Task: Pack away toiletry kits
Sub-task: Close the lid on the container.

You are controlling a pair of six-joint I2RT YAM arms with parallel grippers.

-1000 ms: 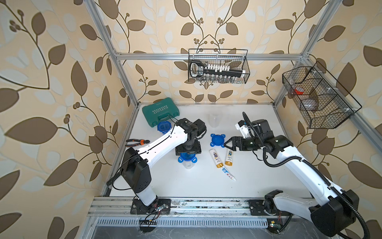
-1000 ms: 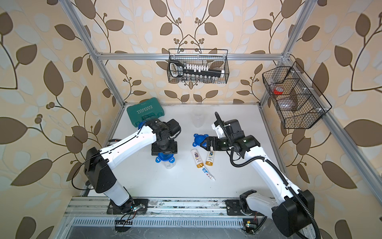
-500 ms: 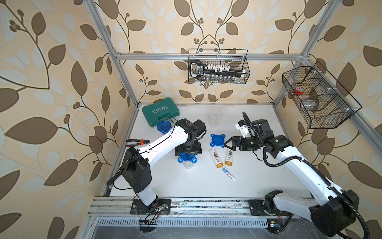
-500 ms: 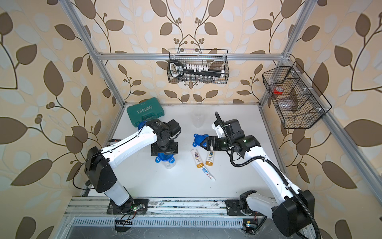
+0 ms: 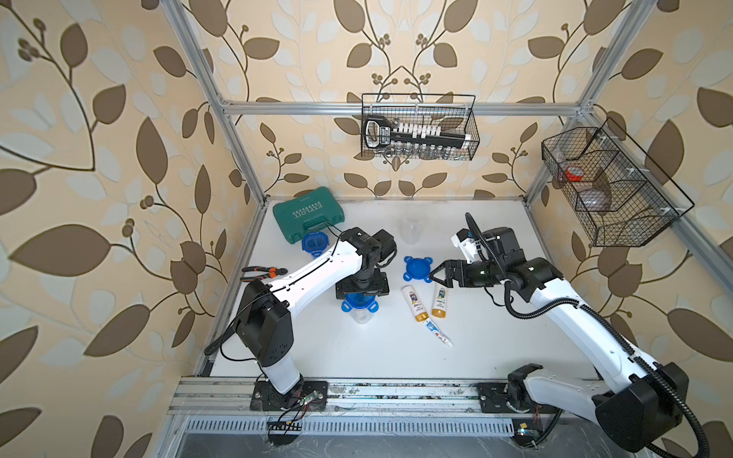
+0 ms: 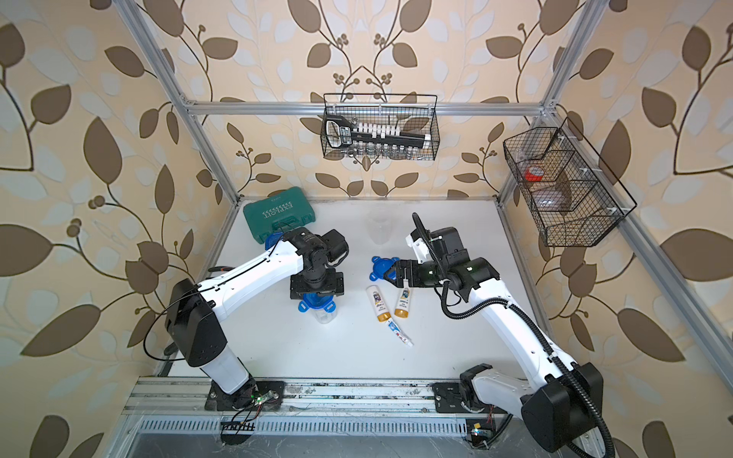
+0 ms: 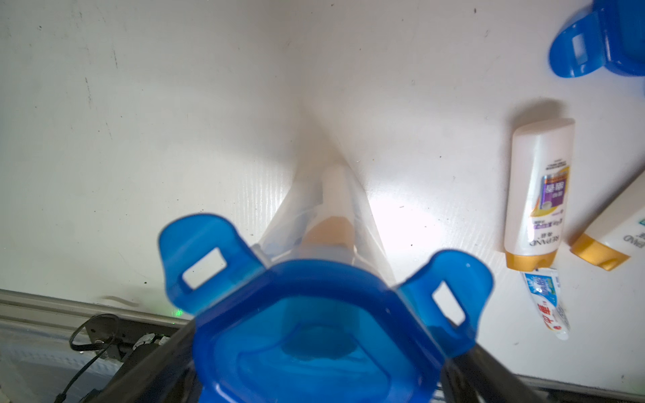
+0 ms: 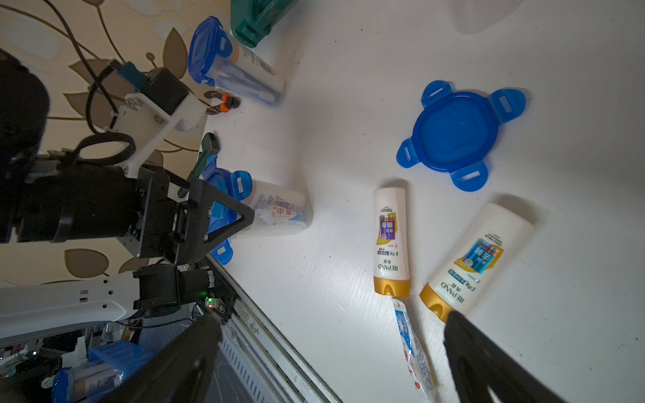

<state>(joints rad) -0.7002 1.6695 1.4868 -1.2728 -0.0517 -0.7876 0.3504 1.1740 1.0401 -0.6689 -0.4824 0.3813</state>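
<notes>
Left end effector [image 5: 361, 296] vertical over jar [image 5: 360, 316]; right end effector [image 5: 432, 274] tilted about halfway.

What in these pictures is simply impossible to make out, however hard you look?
Both top views: the left gripper covers most of the blue four-tab lid on the clear plastic jar, hiding two of its tabs.
Left wrist view: that lid is blurred, and the picture's edge cuts off the black fingers; contact is unclear.
Both top views: the red thing in the black wire basket is too small to name.
</notes>
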